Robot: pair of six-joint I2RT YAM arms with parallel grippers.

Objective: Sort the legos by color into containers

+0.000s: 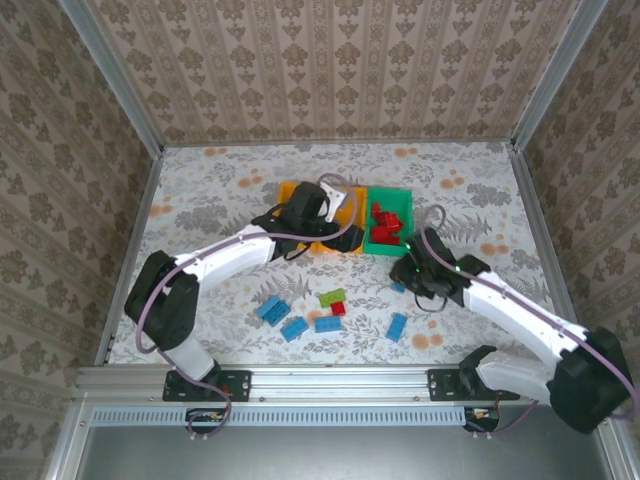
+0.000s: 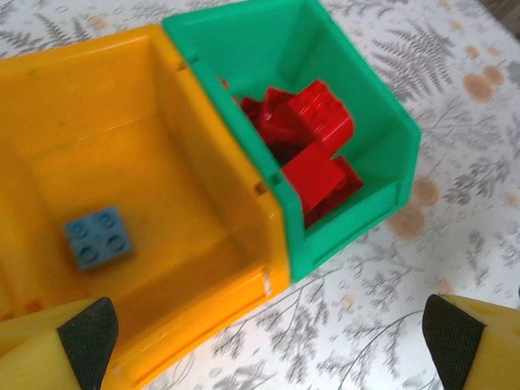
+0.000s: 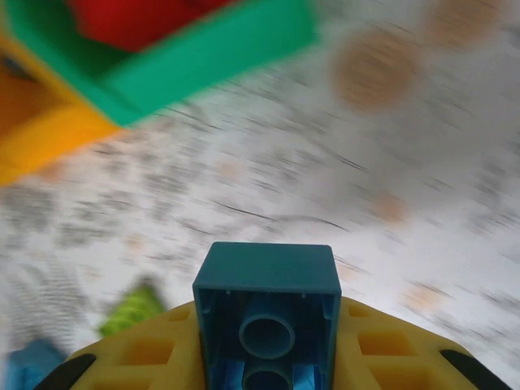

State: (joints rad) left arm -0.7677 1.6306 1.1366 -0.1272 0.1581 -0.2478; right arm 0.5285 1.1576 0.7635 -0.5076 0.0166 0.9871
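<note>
My right gripper [image 3: 266, 367] is shut on a blue lego [image 3: 266, 276], held with its hollow underside toward the camera. In the top view this gripper [image 1: 408, 272] hovers just in front of the green container [image 1: 392, 190], which holds several red legos [image 2: 313, 134]. My left gripper [image 2: 268, 345] is open and empty, fingertips [image 2: 85, 333] wide apart, above the near rim of the orange container [image 2: 203, 73]. That container has one blue lego [image 2: 97, 237] on its floor. In the top view the left gripper [image 1: 322, 208] covers much of the orange containers [image 1: 288, 190].
Loose legos lie on the floral tablecloth in front of the containers: blue ones [image 1: 272, 308], [image 1: 294, 328], [image 1: 327, 324], [image 1: 397, 326], a lime green one [image 1: 332, 297] and a red one [image 1: 338, 308]. Metal frame posts and patterned walls enclose the table.
</note>
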